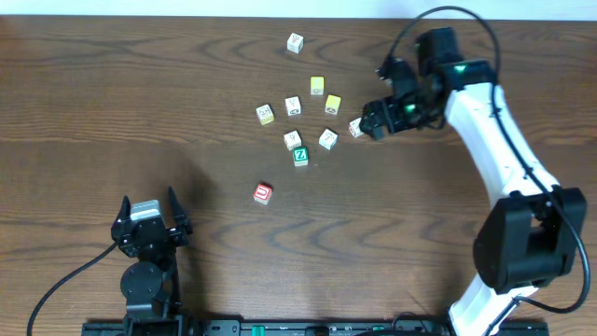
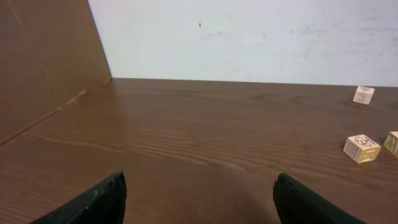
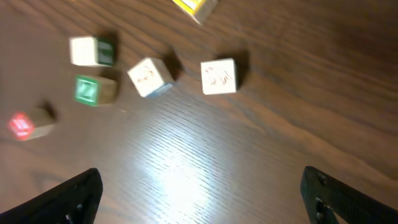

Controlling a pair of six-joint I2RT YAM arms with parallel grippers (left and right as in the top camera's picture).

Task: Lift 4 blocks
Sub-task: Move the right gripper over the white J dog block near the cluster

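Red block (image 1: 263, 193), green block (image 1: 300, 156), white blocks (image 1: 327, 139)

Far ahead of the right gripper (image 3: 200, 177), a yellow cube (image 3: 194, 5) is cut off by the top edge. The whole wrist view is blurred, leaving the marks on the white-faced block (image 3: 218, 76) and the second white block (image 3: 149, 76) unreadable. Well right of the left gripper (image 2: 200, 180), a yellow-edged cube (image 2: 392, 143) is clipped by the frame. Both grippers' fingers run off the bottom edge.
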